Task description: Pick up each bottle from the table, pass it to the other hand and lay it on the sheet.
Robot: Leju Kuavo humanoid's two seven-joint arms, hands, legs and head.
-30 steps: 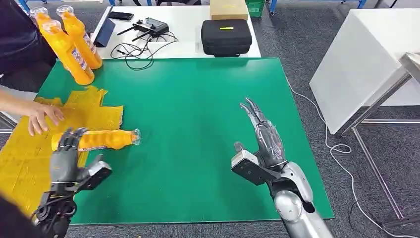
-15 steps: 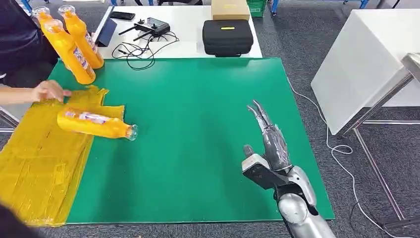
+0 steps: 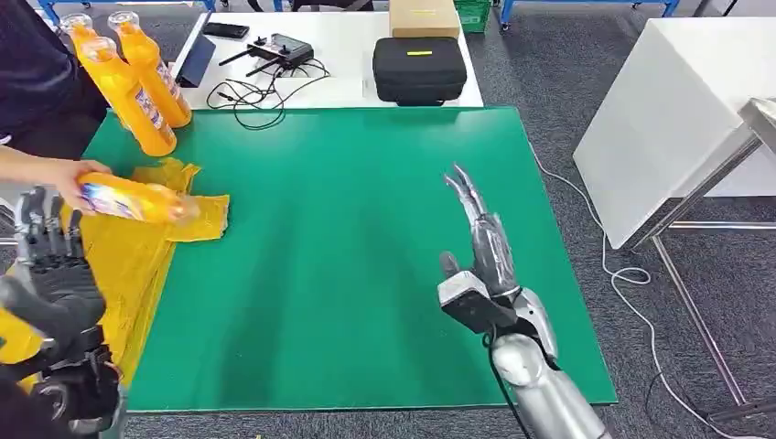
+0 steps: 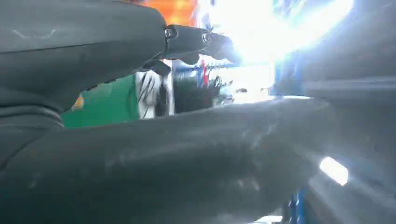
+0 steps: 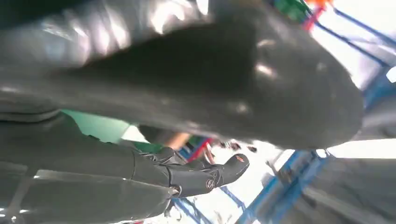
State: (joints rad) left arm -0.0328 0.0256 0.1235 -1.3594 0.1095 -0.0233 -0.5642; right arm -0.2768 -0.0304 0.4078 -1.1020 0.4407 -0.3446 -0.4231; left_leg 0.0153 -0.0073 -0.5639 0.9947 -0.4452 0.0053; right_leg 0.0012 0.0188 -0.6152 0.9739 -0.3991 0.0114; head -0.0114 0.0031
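Head view looks down on a green table (image 3: pixel 366 256), which serves as the landmark for everything that follows. A crumpled yellow sheet (image 3: pixel 119 265) covers the table's near-left corner. Above the sheet's far end, a person's hand (image 3: pixel 69 174) grips an orange bottle (image 3: pixel 128 201) and holds it on its side in the air, so it is not lying on the sheet at this instant. At the table's far-left corner two more orange bottles (image 3: pixel 137 82) stand upright, leaning close together, with what may be a third cap peeking behind them. The robot's left hand (image 3: pixel 50 265) is raised beside the table's left edge, over the sheet, fingers spread apart and pointing up, holding nothing. Its right hand (image 3: pixel 485 247) hovers over the table's right half, flat and fully extended, fingers straight, also holding nothing. Both wrist views are blurred and too close to add detail. Judging from this, no bottle rests on the sheet, and at least two standing bottles wait at the far-left corner; the bottle in the person's hand has been taken from the sheet. Beyond the table's far edge sit a black case (image 3: pixel 419 69) and a tangle of cables (image 3: pixel 256 87).
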